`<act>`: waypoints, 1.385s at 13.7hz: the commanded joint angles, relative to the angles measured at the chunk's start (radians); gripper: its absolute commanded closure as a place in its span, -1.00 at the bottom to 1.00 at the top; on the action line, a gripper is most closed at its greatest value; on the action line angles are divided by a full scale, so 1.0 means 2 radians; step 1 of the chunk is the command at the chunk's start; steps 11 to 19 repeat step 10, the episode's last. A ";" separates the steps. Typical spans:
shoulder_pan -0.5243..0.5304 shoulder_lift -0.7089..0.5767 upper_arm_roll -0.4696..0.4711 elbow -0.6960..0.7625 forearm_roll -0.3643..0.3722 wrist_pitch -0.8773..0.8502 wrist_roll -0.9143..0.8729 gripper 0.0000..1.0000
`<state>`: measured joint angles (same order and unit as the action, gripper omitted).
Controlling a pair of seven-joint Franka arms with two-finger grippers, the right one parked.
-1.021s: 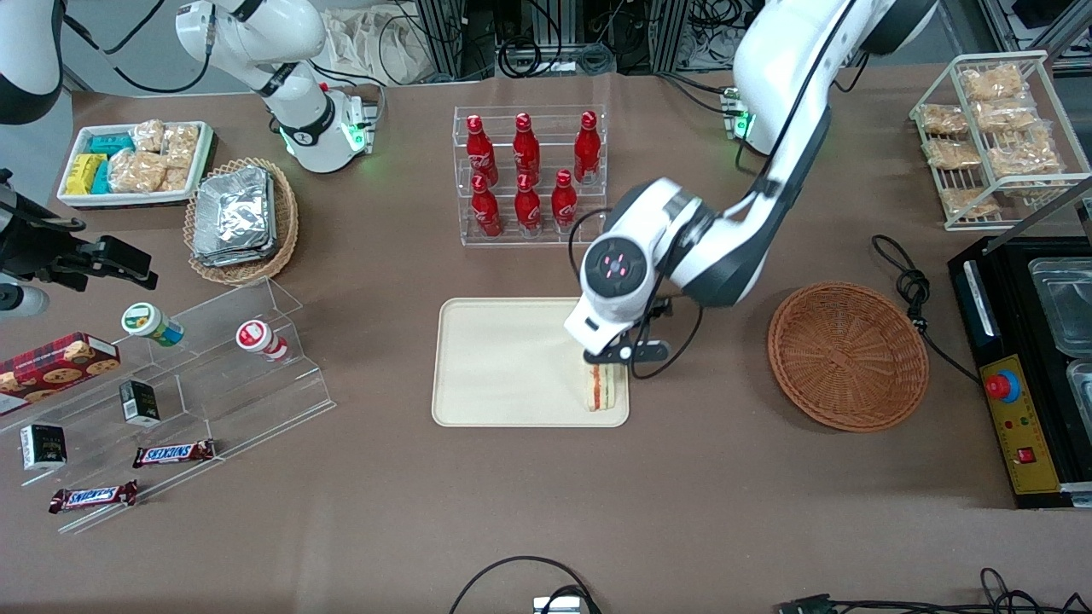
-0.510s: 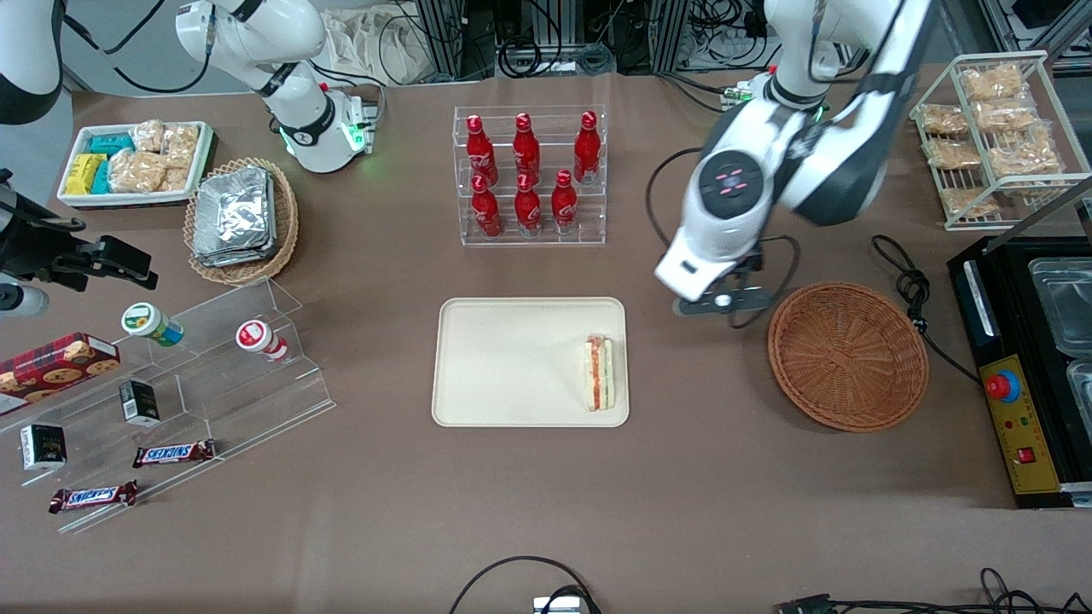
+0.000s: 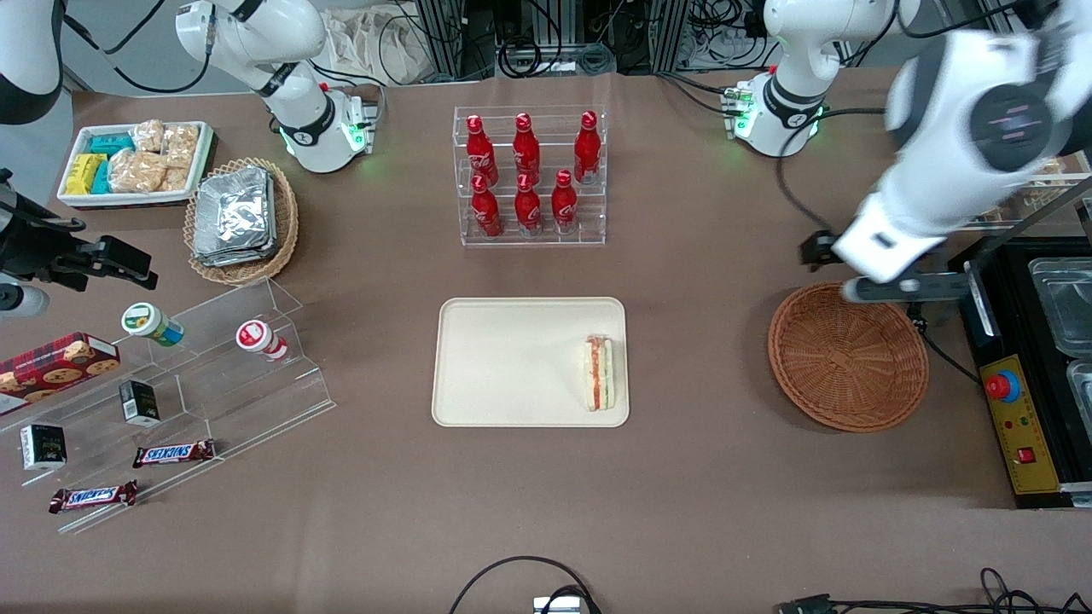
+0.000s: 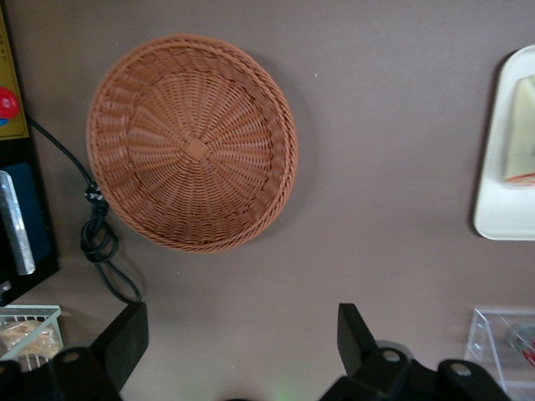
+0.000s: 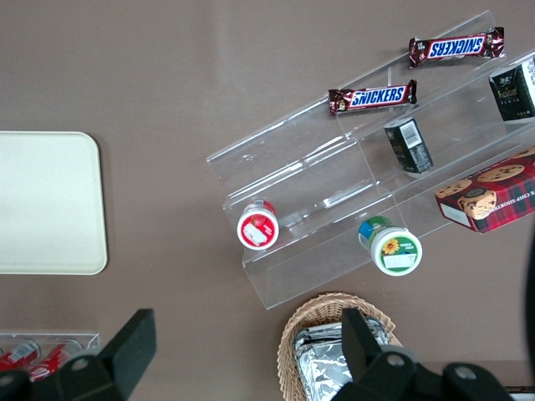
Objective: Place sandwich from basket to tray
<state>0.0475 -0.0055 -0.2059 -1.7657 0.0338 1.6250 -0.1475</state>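
Wicker basket (image 4: 193,142) empty, below spread-apart jaws of gripper (image 4: 238,351); sandwich (image 3: 600,372) rests on tray (image 3: 503,367), well apart from jaws.

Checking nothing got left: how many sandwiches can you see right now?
1. The sandwich lies on the tray, at its edge nearest the basket, which holds nothing. The open gripper hangs above the basket's rim. No other sandwich shows.

The frame edge cuts off most of the tray (image 4: 501,209) and sandwich (image 4: 520,134) in the left wrist view. The tool (image 4: 238,334), raised near the basket (image 3: 847,356), shows only its two spread fingertips (image 4: 125,334). The moving arm blurs in the front view, covering part of the wire rack (image 3: 1045,183).
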 commanded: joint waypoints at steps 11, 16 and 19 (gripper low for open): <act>0.037 0.091 -0.007 0.161 -0.015 -0.057 0.008 -1.00; 0.037 0.091 -0.007 0.161 -0.015 -0.057 0.008 -1.00; 0.037 0.091 -0.007 0.161 -0.015 -0.057 0.008 -1.00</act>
